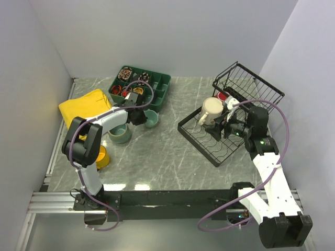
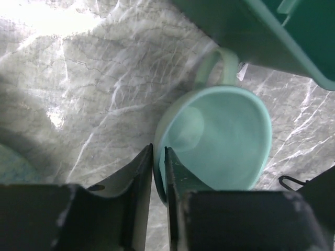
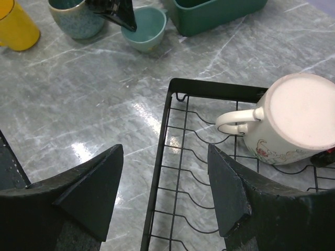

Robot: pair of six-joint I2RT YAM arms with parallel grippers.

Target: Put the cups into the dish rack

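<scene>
One cup in hand: left gripper (image 2: 158, 154) pinched almost shut across the near wall of the small pale teal cup (image 2: 220, 136), apparently one finger inside the rim and one outside. Cup upright on the table (image 2: 78, 94), handle turned toward the green tray (image 2: 293, 36) just beside it.

Lift straight up to clear the tray's corner. Keep the cup level, given the likely swing from a one-wall pinch. Carry it rightward to a bare stretch of the dish rack (image 1: 207, 145). Right gripper (image 3: 162, 193) spread wide, holding nothing, poised over the rack's near-left edge; probably best drawn aside first.

Counting left to right:
- one yellow cloth (image 1: 84, 107)
- five cups in all, three of them on the table: yellow mug (image 1: 102, 157), grey-green mug (image 1: 120, 133), small pale teal cup
- one green tray
- one dish rack, with two cups in it: cream mug (image 1: 211, 111), mouth down, and red mug (image 1: 223, 97), half hidden behind
</scene>
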